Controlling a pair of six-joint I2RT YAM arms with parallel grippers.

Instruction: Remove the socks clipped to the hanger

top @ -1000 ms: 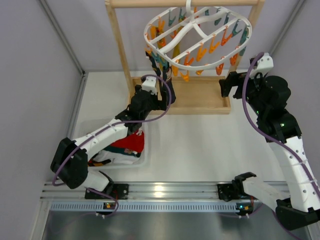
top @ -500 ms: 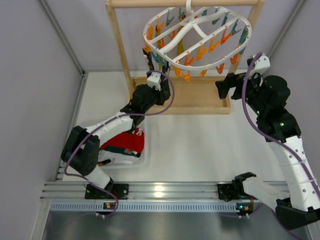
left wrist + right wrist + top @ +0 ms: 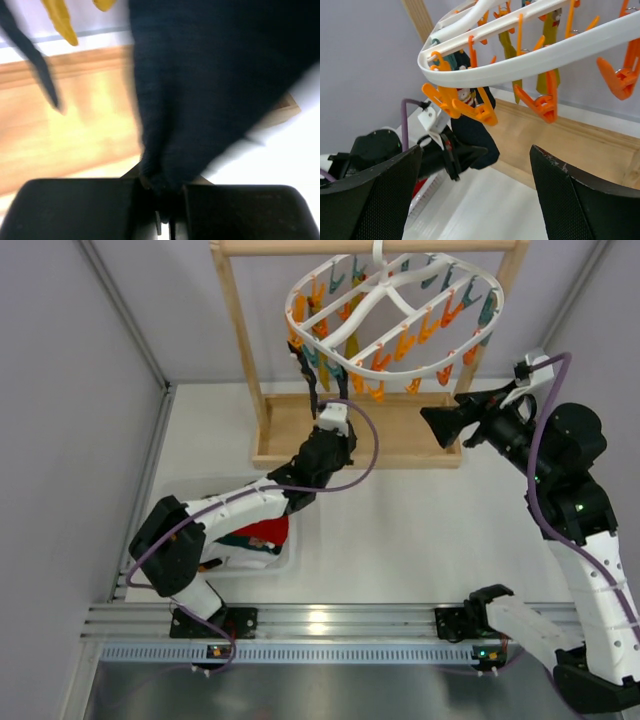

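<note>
The left gripper (image 3: 329,422) is clenched on the lower end of a dark navy sock (image 3: 200,90). In the left wrist view the fabric is bunched and pinched right between the two fingers, just above the flat base of the wooden stand (image 3: 390,435). From above, that sock runs up and slightly left from the gripper to the left side of the hanger (image 3: 497,300), the white oval frame that hangs from the stand's top bar at the far side of the table (image 3: 400,530). A peg holds its upper end. Mustard yellow socks (image 3: 550,35) hang among the orange pegs (image 3: 545,105) further in under the frame. The right gripper (image 3: 438,426) is released, with its jaws spread wide and nothing between them. It hovers just right of the stand's base and points left toward the hanger. At the near left, beside the left arm, a translucent bin (image 3: 296,552) holds a red sock (image 3: 262,532).
</note>
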